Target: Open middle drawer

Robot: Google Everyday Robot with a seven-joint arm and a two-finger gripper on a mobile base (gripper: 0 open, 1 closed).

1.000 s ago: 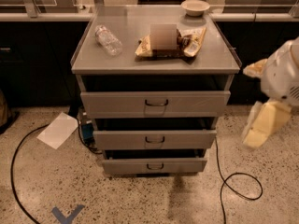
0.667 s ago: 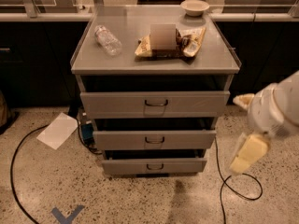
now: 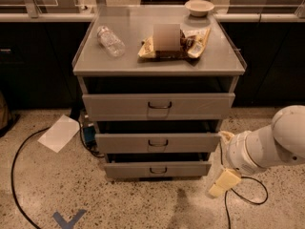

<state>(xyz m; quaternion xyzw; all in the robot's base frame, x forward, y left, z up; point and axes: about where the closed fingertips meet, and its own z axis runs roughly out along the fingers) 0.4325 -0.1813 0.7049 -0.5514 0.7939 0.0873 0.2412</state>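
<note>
At the far left a black cable (image 3: 16,175) curves over the speckled floor (image 3: 43,194), with a white sheet of paper (image 3: 59,133) lying flat near it and a blue tape mark (image 3: 69,219) at the bottom edge of the view. A small blue object (image 3: 88,133) sits on the floor against the left side of the grey metal drawer cabinet (image 3: 86,63). On the cabinet's top, from the left, a clear plastic bottle (image 3: 110,41) lies on its side, then crumpled snack bags (image 3: 195,37) with a pale translucent cup (image 3: 167,36) standing on them, and a shallow bowl (image 3: 199,6) at the back right corner. Three drawer fronts are stacked below: the tall top drawer (image 3: 119,106), the middle drawer (image 3: 190,143) under it with its small dark wire handle (image 3: 158,142) at the centre and a dark gap above its front, and the narrow bottom drawer (image 3: 124,170). To the right, the white arm (image 3: 267,147) reaches in from the frame edge, and the cream-coloured end effector (image 3: 223,182) hangs low over the floor, just beside the right end of the bottom drawer, below and to the right of the middle drawer and not touching it; it is open. A second black cable (image 3: 248,202) loops on the floor beneath the arm.
</note>
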